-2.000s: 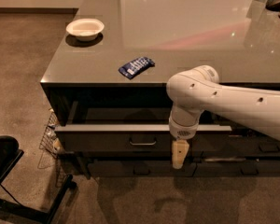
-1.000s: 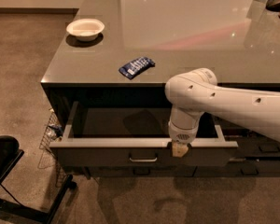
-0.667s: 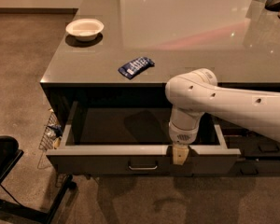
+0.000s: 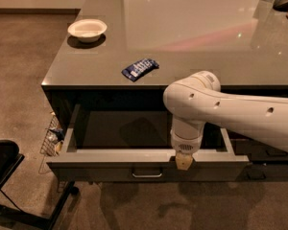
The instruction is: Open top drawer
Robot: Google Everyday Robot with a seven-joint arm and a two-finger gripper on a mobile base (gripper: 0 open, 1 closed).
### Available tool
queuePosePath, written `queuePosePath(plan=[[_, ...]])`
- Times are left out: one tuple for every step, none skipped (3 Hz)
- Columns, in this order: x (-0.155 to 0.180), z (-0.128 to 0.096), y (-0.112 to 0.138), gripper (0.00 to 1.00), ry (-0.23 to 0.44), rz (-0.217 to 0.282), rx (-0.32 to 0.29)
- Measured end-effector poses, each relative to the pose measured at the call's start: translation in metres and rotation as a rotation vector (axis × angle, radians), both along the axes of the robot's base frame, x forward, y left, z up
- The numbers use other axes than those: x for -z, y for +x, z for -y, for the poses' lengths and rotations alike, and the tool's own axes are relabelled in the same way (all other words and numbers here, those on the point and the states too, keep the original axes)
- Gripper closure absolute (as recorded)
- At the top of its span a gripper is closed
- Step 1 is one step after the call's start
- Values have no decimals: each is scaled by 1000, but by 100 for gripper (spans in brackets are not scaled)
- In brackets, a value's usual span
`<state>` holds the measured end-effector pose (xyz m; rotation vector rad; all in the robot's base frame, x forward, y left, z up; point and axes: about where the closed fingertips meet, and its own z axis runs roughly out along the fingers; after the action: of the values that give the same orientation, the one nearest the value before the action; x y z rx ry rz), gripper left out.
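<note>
Your claw (image 4: pixel 184 162) sits on the top edge of the drawer (image 4: pixel 110 169) front, just right of the handle (image 4: pixel 147 175), pointing down. Whether it is wide or narrow, you cannot tell from here. The drawer stands well out from under the desk (image 4: pixel 192 32), its inside open to view, so I judge the pull nearly done. Finish with a straight, level draw away from the desk. The claw is off-centre, so watch that the front does not skew on its runners. Slow near the end of travel so nothing hits a stop hard, and avoid pressing down on the front. The bowl (image 4: pixel 87 29) and packet (image 4: pixel 140 68) lie well apart from your work.
</note>
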<state>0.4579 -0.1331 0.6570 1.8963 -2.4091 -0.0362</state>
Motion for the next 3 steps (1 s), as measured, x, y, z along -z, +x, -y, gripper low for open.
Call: queuePosePath(plan=[[-10, -4, -19, 100, -31, 8, 30], [-9, -4, -20, 100, -33, 9, 32], [-19, -7, -37, 100, -57, 15, 56]])
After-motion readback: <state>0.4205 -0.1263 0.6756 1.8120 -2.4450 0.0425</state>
